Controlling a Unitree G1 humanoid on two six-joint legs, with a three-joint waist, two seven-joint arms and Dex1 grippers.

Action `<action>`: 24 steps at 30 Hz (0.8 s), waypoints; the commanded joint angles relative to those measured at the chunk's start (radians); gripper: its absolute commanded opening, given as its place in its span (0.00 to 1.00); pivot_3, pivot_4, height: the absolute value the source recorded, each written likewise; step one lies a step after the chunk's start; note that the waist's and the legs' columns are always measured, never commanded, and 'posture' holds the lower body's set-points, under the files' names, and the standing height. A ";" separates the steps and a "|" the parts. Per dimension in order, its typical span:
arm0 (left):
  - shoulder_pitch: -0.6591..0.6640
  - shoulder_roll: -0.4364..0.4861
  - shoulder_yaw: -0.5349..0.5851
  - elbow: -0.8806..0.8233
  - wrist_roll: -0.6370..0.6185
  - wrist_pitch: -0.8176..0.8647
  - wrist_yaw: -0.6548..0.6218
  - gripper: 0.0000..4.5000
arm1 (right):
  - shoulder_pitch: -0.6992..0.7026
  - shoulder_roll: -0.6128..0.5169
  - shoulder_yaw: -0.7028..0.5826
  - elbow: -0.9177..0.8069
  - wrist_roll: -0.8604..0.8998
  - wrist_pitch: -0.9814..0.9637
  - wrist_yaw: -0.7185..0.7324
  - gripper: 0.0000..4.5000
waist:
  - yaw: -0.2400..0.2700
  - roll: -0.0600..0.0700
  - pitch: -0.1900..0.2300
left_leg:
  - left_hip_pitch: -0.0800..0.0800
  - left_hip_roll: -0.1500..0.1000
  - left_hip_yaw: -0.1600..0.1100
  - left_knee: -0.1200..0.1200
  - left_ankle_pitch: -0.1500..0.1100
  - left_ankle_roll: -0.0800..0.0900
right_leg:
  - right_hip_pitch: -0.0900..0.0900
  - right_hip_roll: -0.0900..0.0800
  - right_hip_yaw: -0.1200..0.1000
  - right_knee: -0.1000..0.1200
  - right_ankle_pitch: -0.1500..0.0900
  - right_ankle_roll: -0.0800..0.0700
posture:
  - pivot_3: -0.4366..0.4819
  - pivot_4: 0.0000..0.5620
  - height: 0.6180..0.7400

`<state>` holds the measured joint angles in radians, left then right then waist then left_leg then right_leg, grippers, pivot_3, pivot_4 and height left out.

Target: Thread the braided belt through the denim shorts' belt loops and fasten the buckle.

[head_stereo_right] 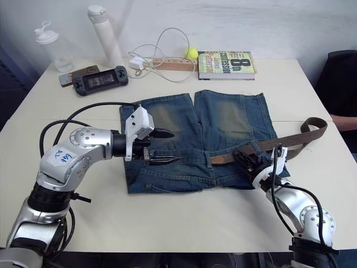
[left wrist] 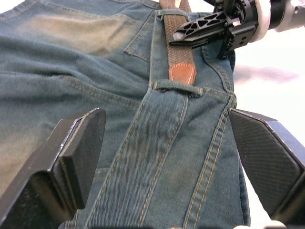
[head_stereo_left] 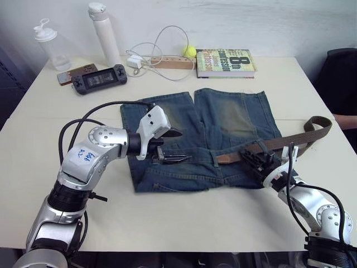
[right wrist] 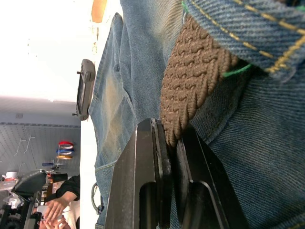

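Our right end effector (head_stereo_left: 254, 158) is clamped on the braided belt (head_stereo_left: 279, 143), its two fingers pinching the woven strap near the right side of the waistband, as the right wrist view shows closely. Our left end effector (head_stereo_left: 172, 146) hovers over the middle of the denim shorts (head_stereo_left: 223, 120) with its fingers spread wide and nothing between them. The shorts lie flat on the counter (head_stereo_left: 184, 223), waistband toward us. The belt's leather tip (left wrist: 182, 73) has come up against one of the belt loops (left wrist: 177, 87) at the centre of the waistband, while the rest of the strap trails off to the right and curls back near the counter's edge. We cannot make out the buckle. We judge the step in hand to be feeding the tip under that centre loop. To do it well we should push the strap along the line of the waistband, keeping it flat so the braid does not buckle, and bring the left end effector down beyond the loop to take the tip as it emerges, pinning the denim lightly so the shorts do not slide.
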<state>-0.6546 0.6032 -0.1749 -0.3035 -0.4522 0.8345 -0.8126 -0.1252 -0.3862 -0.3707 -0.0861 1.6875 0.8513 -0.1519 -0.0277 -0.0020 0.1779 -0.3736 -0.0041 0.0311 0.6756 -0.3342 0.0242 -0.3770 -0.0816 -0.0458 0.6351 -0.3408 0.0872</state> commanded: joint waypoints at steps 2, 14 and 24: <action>-0.015 0.003 0.007 -0.019 0.005 -0.015 -0.005 1.00 | -0.029 0.054 0.037 -0.015 -0.033 -0.017 0.011 0.00 | -0.004 0.000 0.000 | 0.001 0.000 0.000 -0.001 0.000 -0.001 | 0.000 0.000 0.001 0.000 0.000 0.000 | 0.48 0.27 0.96; -0.012 0.010 0.003 -0.025 0.010 -0.012 -0.009 1.00 | -0.031 0.160 0.208 -0.149 -0.059 0.043 -0.056 0.00 | -0.003 0.000 0.000 | 0.003 0.000 0.000 -0.008 0.003 -0.004 | -0.002 0.000 0.001 0.000 -0.001 -0.001 | 0.48 0.27 0.96; -0.017 -0.002 -0.009 -0.023 0.012 -0.010 -0.010 1.00 | -0.061 0.163 0.279 -0.128 -0.233 0.036 -0.092 0.09 | -0.003 -0.001 0.000 | 0.004 0.000 0.001 -0.009 0.003 -0.005 | -0.002 0.000 0.001 0.000 -0.001 -0.002 | 0.48 0.27 0.96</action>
<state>-0.6555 0.6019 -0.1860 -0.3036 -0.4446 0.8351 -0.8188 -0.1951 -0.2340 -0.1028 -0.2336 1.4808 0.8862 -0.2287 -0.0308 -0.0025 0.1777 -0.3697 -0.0040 0.0315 0.6668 -0.3310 0.0195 -0.3787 -0.0814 -0.0449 0.6354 -0.3417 0.0852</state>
